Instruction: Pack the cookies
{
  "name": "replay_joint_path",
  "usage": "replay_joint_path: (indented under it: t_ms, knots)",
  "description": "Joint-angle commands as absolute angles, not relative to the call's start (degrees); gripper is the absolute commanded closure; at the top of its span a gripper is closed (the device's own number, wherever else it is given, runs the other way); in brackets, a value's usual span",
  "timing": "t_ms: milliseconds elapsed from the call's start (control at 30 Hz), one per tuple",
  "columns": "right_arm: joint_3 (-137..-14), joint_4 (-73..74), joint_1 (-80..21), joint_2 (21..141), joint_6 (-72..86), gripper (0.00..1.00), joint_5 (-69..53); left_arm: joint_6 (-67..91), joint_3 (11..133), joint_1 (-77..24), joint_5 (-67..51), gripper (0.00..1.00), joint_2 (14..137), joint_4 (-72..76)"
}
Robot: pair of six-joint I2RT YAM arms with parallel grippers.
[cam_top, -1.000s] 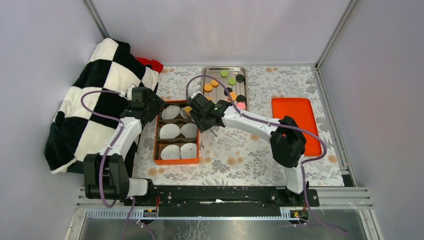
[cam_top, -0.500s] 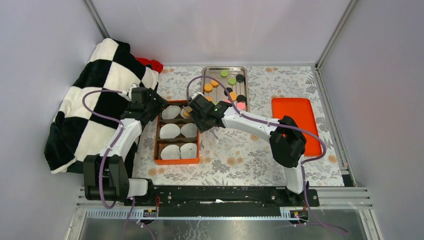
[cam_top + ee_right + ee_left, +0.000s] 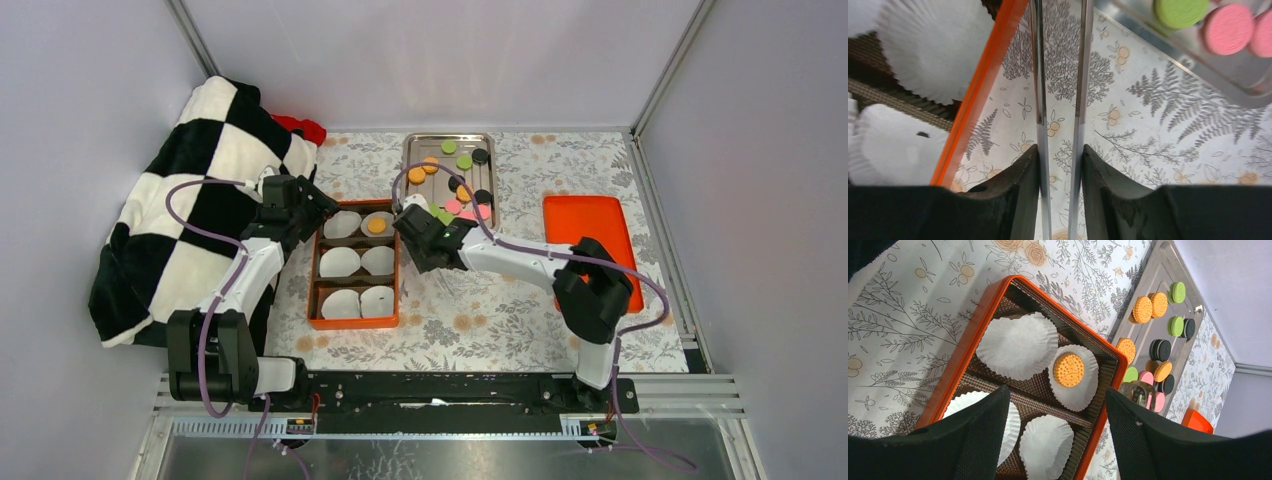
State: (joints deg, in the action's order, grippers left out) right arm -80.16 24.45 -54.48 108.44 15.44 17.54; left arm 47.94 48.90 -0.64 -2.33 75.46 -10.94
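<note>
One orange cookie [image 3: 377, 226] lies in the top right white liner of the orange box [image 3: 312, 290]; it also shows in the left wrist view [image 3: 1069, 369]. Several orange, green, pink and black cookies [image 3: 465, 162] lie on the metal tray [image 3: 420, 150]. My right gripper [image 3: 415, 228] is shut on thin metal tongs [image 3: 1039, 75], which stand slightly apart and empty over the tablecloth, just right of the box rim [image 3: 983, 85]. My left gripper [image 3: 1055, 410] is open and empty, above the box's far left corner [image 3: 305, 205].
An orange lid [image 3: 590, 245] lies on the right of the table. A black and white checkered blanket [image 3: 190, 200] is heaped at the left, with a red thing [image 3: 300, 128] behind it. The other five liners in the box hold nothing.
My right gripper has drawn back to the right from the box's top right liner. The orange cookie now lies in that liner. The left arm has not moved.
</note>
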Motion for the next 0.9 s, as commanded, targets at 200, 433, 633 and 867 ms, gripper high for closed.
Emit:
replay_joint_path:
  t_ms: [200,433,633,867]
  knots:
    - [-85.85,25.53,-54.23,93.21,11.96,0.72,31.49,46.82,48.76,-0.44,-3.42,0.25,74.00,-8.22]
    - [-88.32,29.12,-51.21,100.36,11.89,0.64,31.38,46.96,49.35,-0.44,-5.09,0.25,74.31,-7.82]
    - [-92.02,28.49,-45.99,106.51,11.82,0.63,27.89,46.58,49.13,-0.49,-5.57,0.25,73.66,-7.90]
    - [-97.78,28.29,-40.84,111.51,11.22,0.58,23.66,46.10,49.22,-0.44,-5.91,0.25,73.92,-7.74]
